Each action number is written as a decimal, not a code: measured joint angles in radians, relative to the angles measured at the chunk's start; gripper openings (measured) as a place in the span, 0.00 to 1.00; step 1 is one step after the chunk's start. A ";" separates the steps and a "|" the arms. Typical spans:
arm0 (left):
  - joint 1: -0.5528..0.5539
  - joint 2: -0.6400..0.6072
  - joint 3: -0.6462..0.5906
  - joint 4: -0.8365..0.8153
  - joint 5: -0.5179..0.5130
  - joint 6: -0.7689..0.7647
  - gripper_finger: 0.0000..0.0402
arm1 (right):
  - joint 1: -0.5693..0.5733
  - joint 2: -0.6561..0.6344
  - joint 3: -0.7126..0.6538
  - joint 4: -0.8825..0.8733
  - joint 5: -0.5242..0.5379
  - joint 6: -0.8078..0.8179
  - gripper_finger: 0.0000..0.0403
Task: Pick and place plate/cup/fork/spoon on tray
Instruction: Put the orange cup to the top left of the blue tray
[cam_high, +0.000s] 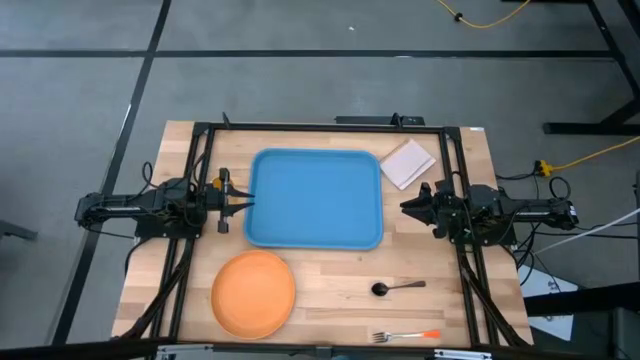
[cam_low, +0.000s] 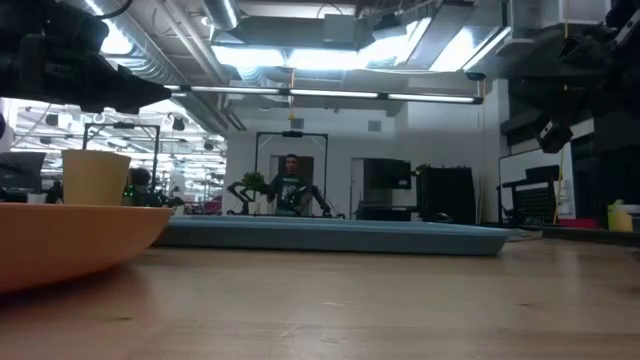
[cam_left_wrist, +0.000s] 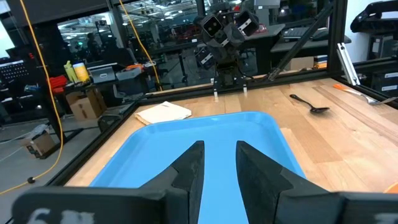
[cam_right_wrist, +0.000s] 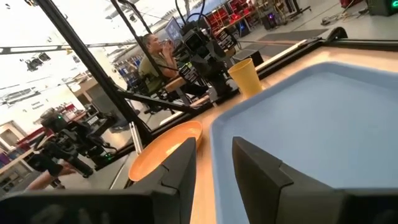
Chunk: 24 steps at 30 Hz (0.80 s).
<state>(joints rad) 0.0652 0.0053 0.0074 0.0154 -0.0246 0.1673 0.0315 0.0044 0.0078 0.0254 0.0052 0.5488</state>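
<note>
The light-blue tray (cam_high: 315, 198) lies in the middle of the table and also shows in the low view (cam_low: 330, 236). The orange plate (cam_high: 253, 293) rests flat on the table near the tray's near left corner. The yellow cup (cam_right_wrist: 244, 76) stands upright beside the left arm; behind the plate in the low view (cam_low: 97, 177). The dark spoon (cam_high: 395, 288) and the orange-handled fork (cam_high: 405, 335) lie on the table at the near right. My left gripper (cam_left_wrist: 219, 149) is open at the tray's left edge. My right gripper (cam_right_wrist: 214, 146) is open by the tray's right edge.
A small white square pad (cam_high: 407, 163) lies by the tray's far right corner. A black frame (cam_high: 320, 127) runs around the table's edges. A person (cam_right_wrist: 152, 56) sits in the room beyond the table's left side.
</note>
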 joint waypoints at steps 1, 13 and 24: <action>0.000 0.000 0.000 0.000 0.000 0.000 0.21 | 0.000 0.000 0.000 0.000 0.000 0.001 0.27; 0.000 0.000 0.000 0.038 -0.130 0.092 0.21 | 0.000 0.000 0.000 0.000 0.002 -0.058 0.27; 0.000 0.000 0.000 0.446 -0.214 -0.265 0.21 | 0.000 0.000 0.000 -0.001 0.002 -0.091 0.27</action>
<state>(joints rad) 0.0651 0.0048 0.0071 0.4612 -0.2384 -0.0978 0.0311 0.0044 0.0079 0.0242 0.0072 0.4575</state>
